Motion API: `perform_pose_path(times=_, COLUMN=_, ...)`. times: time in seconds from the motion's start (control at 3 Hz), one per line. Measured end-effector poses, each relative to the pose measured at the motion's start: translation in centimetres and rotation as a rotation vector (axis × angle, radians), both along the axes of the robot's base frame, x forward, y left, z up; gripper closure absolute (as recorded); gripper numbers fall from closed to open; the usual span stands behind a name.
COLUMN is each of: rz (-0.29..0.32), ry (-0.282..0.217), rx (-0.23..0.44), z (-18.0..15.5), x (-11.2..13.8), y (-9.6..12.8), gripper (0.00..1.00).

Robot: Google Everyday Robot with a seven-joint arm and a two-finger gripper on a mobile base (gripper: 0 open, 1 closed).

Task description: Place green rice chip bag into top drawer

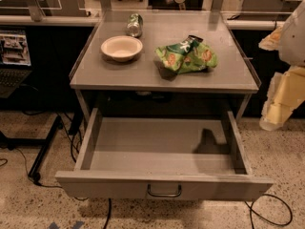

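The arm [296, 32] is a rounded white shell at the right edge, with 1 small tan patch on its left side. Below it, also at the right edge, the gripper [281, 101] is pale yellow and cream, built of blocky, angular pieces.

Warm, dim overhead light falls on the desk [228, 75], whose grey top shows a soft sheen toward its back edge and no hard glare. The green rice chip bag [187, 56] casts a dark shadow toward the desk's front edge, and the bowl [121, 47] casts a fainter one. Under the front edge the space is nearly black. The open top drawer [157, 144] is evenly lit apart from one dark shadow on its right side. The gripper [279, 104], beyond the desk's right edge, is washed out pale yellow and smeared. The whole view is soft, and the background past the back edge is murky.
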State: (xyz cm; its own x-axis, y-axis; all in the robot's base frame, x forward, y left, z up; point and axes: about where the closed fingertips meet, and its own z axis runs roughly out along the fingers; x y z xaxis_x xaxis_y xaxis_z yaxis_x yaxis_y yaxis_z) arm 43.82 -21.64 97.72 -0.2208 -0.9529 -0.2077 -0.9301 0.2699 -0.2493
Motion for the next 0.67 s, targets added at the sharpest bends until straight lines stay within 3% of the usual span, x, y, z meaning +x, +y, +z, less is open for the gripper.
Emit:
perform_pose_path(times=0.33, rz=-0.008, ry=-0.005, rx=0.011, z=-0.1, x=0.1, y=0.1, gripper=0.0)
perform_pose_path(times=0.67, rz=-0.102, ry=-0.063, rx=0.136, z=-1.0, x=1.5, y=0.6, gripper=0.0)
